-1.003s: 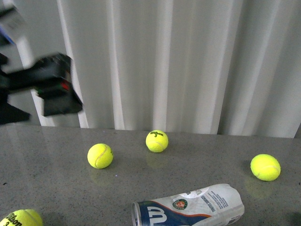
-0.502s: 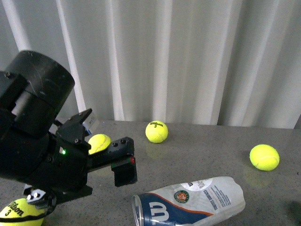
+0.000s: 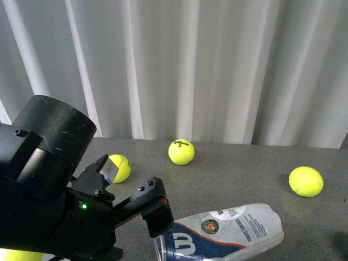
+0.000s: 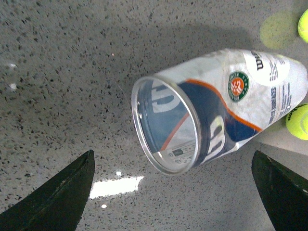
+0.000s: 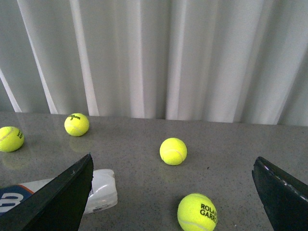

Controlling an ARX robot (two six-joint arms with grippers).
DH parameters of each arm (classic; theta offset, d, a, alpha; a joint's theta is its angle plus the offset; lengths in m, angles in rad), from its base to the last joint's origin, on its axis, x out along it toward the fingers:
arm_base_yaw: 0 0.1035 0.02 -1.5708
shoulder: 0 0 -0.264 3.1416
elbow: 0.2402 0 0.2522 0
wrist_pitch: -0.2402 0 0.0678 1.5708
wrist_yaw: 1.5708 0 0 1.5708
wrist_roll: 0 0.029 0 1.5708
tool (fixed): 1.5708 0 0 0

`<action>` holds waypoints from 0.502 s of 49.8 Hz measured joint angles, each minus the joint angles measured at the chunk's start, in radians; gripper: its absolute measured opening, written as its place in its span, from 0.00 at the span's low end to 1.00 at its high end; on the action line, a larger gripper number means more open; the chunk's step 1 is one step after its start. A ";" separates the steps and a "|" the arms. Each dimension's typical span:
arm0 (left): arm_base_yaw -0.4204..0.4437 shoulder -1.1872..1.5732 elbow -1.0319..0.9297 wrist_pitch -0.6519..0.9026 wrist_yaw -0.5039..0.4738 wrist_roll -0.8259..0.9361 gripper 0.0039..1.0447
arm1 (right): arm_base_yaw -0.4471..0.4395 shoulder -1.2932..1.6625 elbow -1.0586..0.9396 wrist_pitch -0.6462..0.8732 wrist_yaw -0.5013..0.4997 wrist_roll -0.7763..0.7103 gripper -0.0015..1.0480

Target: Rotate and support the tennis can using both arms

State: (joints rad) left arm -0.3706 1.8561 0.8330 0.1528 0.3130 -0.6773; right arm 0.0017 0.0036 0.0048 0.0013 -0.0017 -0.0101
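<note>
White curtains back a grey speckled worktop (image 3: 234, 174). The tennis can (image 3: 228, 234) lies there on its side, and its open mouth shows just the label through the clear wall. Tennis balls (image 3: 181, 151) lie loose around it. The left end effector (image 4: 172, 152) hangs released by that mouth. The right end effector (image 5: 172, 157) is released, holding nothing.

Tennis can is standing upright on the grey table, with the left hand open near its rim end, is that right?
Not quite. The tennis can lies on its side on the grey table, not upright. The left wrist view shows its round metal rim facing sideways along the surface. The left hand is indeed open near that rim end.
</note>
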 joint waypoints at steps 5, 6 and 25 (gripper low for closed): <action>-0.044 0.014 -0.003 0.034 -0.002 -0.036 0.94 | 0.000 0.000 0.000 0.000 0.000 0.000 0.93; -0.055 0.023 -0.003 0.047 -0.002 -0.051 0.94 | 0.000 0.000 0.000 0.000 0.000 0.000 0.93; -0.130 0.119 0.052 0.123 -0.054 -0.107 0.94 | 0.000 0.000 0.000 0.000 0.000 0.000 0.93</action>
State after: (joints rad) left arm -0.5011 1.9751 0.8848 0.2760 0.2592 -0.7841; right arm 0.0017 0.0036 0.0048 0.0013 -0.0017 -0.0101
